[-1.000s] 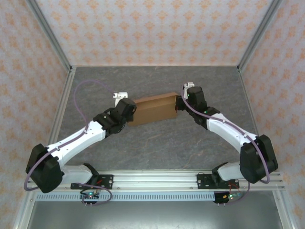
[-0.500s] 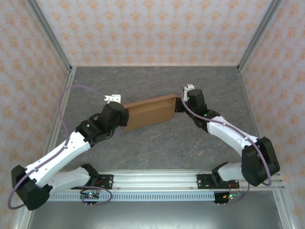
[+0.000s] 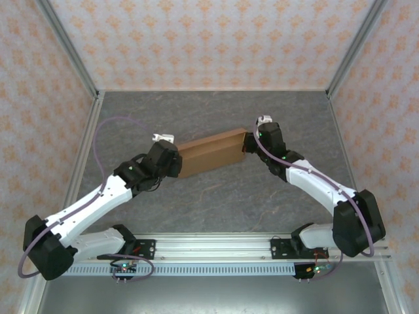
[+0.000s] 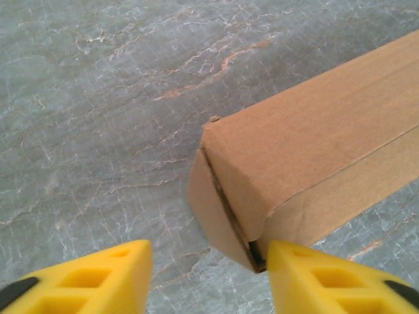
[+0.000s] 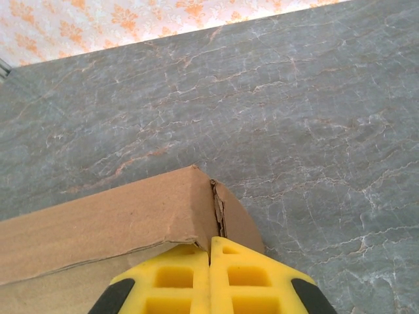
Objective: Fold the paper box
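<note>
The paper box point(image 3: 209, 152) is in the middle of the grey marbled counter point(image 3: 216, 203), between the two arms. It is plain brown cardboard in a long, flat, closed shape. In the top view it lies on a slant, with its left end nearer to the arm bases and its right end farther from them. The left gripper point(image 3: 174, 159) is at the left end of the box. In the left wrist view this gripper point(image 4: 208, 252) is released: its two yellow fingers point(image 4: 98, 278) stand well apart. The short end of the paper box point(image 4: 308, 150) is ahead of the gap between them, and there the end flap shows a thin dark seam along its edge. One finger is just beside the lower corner of the box, and the other finger is apart from the box, with bare counter point(image 4: 98, 98) before it. The right gripper point(image 3: 252, 139) is at the right end of the box. In the right wrist view this gripper point(image 5: 209, 252) is clenched, the two yellow fingers point(image 5: 167, 275) pressed flat together with a thin edge of the box's end between them. Their tips are against the end of the paper box point(image 5: 98, 229), just below the corner where a side flap stands a little loose. I cannot tell if the box rests fully flat on the counter point(image 5: 294, 98).
</note>
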Robot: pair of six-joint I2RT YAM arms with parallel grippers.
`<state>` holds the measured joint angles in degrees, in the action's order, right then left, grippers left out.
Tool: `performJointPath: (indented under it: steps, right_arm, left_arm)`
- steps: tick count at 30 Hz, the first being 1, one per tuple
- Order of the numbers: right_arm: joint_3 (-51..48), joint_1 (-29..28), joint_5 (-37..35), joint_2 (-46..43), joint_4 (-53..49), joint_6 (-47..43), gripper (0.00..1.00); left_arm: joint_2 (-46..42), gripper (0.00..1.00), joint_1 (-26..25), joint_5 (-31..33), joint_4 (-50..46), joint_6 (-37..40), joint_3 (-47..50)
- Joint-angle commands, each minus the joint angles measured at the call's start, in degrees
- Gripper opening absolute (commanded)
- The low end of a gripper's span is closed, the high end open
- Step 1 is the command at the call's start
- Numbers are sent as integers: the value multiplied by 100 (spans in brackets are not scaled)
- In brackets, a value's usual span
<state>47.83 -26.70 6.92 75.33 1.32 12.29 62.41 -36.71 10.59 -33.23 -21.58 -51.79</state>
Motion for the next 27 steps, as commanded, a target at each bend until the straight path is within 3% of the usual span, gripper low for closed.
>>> performJointPath:
  steps: [1,6,9,12,21,27]
  right_arm:
    - [60,8,-334,-66,-404,431,0]
    - [73,7,-463,-127,-453,324,0]
    - [29,7,-464,-156,-426,262,0]
    - [2,6,-410,-174,-403,215,0]
    - [-16,6,-348,-213,-340,-13,0]
    - [-45,6,-346,-181,-282,-136,0]
  left_arm:
    - [-490,59,23,-50,-217,226,13]
    - [-1132,65,24,-154,-313,521,-133]
    - [-939,64,23,-530,71,533,-455]
    - [-219,62,23,-727,109,619,-1060]
    - [2077,58,40,-521,71,1042,-3273]
    - [3527,47,246,-610,-568,1279,-4641]
